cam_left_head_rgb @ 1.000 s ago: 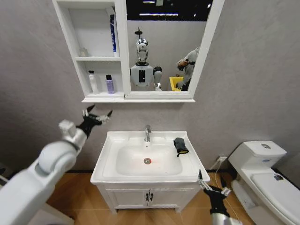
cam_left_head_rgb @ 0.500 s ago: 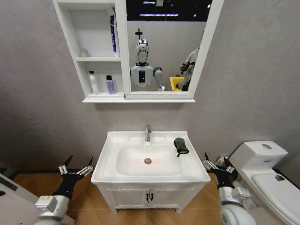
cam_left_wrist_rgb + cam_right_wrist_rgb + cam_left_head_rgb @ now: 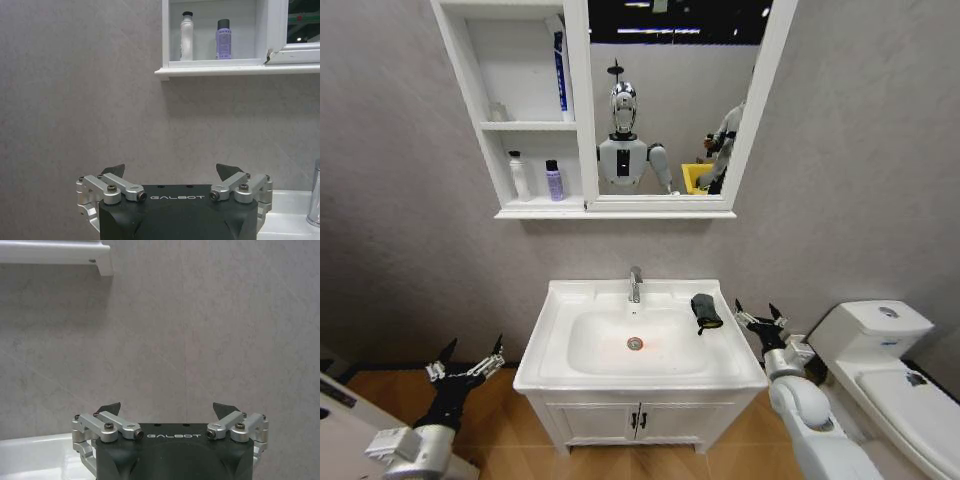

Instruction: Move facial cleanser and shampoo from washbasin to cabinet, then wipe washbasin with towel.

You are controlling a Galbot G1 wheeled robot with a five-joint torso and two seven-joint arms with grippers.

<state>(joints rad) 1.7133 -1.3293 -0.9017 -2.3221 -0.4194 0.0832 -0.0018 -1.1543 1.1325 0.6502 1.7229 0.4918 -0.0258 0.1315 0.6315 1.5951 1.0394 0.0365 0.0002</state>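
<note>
Reading "GALBOT", both spread-fingered grippers flank the washbasin (image 3: pixel 640 345).

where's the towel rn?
In the head view the towel lies on the washbasin rim, on the robot's right of the tap, with the open right gripper just beyond that edge.

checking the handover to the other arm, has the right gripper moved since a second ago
Yes. The right gripper has moved forward from near the washbasin's front right corner to beside its right rim, near the towel, fingers open.
</note>
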